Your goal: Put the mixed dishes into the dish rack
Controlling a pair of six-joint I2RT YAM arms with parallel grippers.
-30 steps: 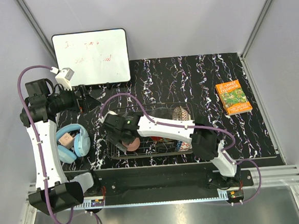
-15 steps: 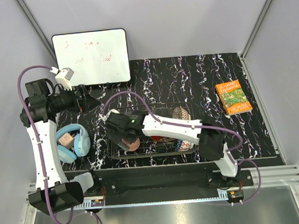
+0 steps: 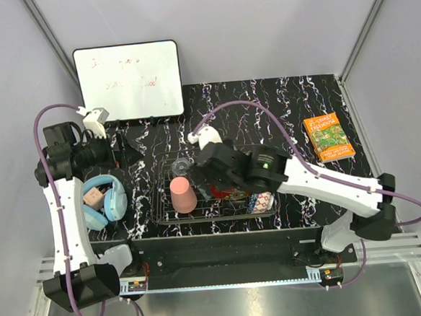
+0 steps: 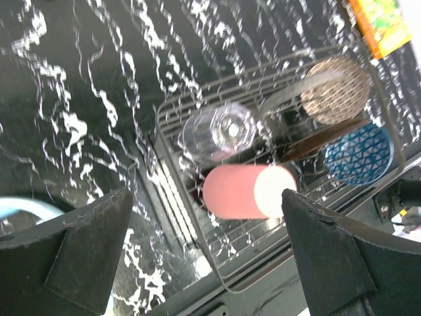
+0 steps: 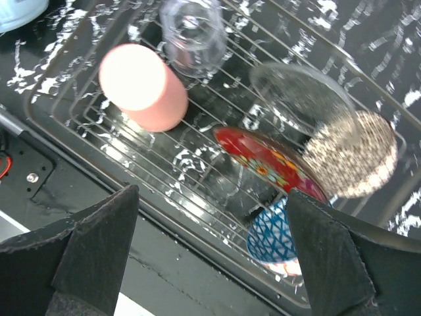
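The dark wire dish rack (image 3: 213,216) holds all the dishes. The salmon-pink cup (image 3: 183,194) stands upside down at its left end, with the clear tumbler (image 3: 183,163) just behind it. My right gripper (image 3: 203,173) is open and empty above the rack, right of the cup. In the right wrist view (image 5: 212,191) I see the cup (image 5: 141,85), tumbler (image 5: 193,26), clear glass bowl (image 5: 299,99), beige speckled bowl (image 5: 355,155), red plate (image 5: 270,164) and blue bowl (image 5: 276,230). My left gripper (image 3: 126,146) is open and empty, left of the rack; in its view (image 4: 205,195) the cup (image 4: 250,191) shows.
Light-blue headphones (image 3: 103,200) lie left of the rack. An orange book (image 3: 328,137) lies at the right. A white board (image 3: 128,80) stands at the back left. The table's front edge runs just below the rack.
My right gripper has let go of the pink cup and pulled back up and to the right. The cup now stands upside down in the rack. The left arm shifted slightly.
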